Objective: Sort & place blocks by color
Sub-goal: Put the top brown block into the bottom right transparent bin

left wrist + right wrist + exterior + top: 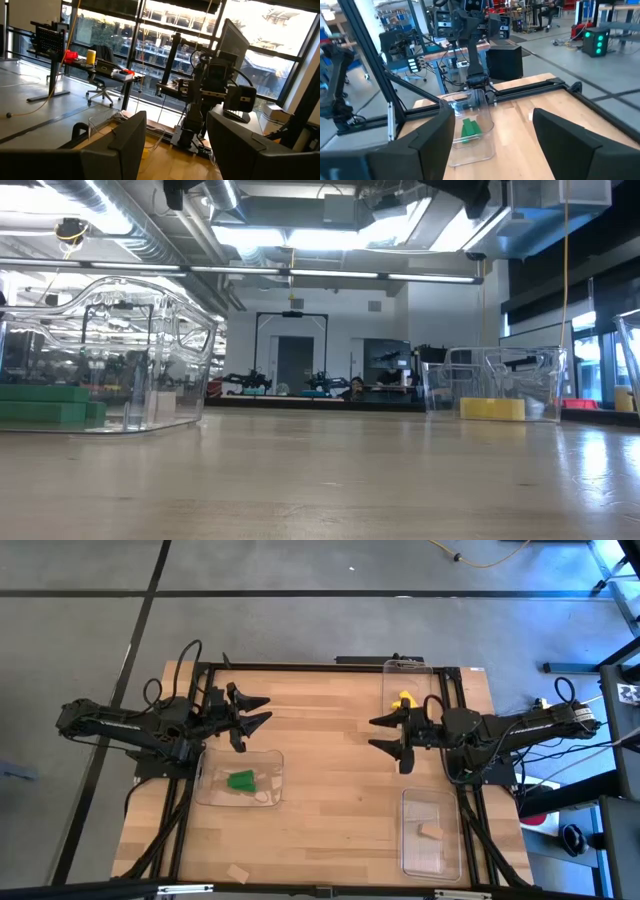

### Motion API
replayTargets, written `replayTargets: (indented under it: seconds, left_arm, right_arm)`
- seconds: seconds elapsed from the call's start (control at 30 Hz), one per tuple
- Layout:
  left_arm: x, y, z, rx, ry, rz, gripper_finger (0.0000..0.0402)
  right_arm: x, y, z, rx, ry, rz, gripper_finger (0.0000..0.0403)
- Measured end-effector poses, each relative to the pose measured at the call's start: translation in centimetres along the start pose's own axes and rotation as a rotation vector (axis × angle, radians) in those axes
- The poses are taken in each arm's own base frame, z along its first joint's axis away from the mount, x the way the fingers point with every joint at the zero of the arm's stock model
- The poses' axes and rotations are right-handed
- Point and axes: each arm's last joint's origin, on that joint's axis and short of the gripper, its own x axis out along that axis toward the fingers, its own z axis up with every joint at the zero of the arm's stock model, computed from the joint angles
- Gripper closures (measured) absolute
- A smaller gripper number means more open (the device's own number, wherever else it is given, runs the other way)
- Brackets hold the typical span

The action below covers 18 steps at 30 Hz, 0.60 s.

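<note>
Green blocks (240, 780) lie in a clear tray (275, 765) at the table's left; the right wrist view shows the same green blocks (470, 129). A yellow block (404, 698) lies in a clear tray (420, 670) at the far right. One tan block (431, 831) lies in a clear tray (445, 860) at the near right. Another tan block (237, 873) rests on the table by its near edge. My left gripper (262, 712) hangs open above the table, beyond the green tray. My right gripper (380, 733) hangs open beside the yellow tray. Neither holds anything.
A black frame (300, 666) runs along the table's far and side edges. Bare wood (330, 790) lies between the green tray and the near right tray. In the low view the green blocks (45, 405) and the yellow block (492, 408) show inside their trays.
</note>
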Motion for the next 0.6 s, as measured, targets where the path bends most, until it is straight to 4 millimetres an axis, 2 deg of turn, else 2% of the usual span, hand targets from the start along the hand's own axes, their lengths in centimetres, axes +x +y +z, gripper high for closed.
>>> replayTargets:
  seconds: [0.6]
  left_arm:
    - [0.0,0.0,0.0,0.0,0.0,0.0,0.0202]
  right_arm:
    - [0.0,0.0,0.0,-0.031,0.0,0.0,0.0131]
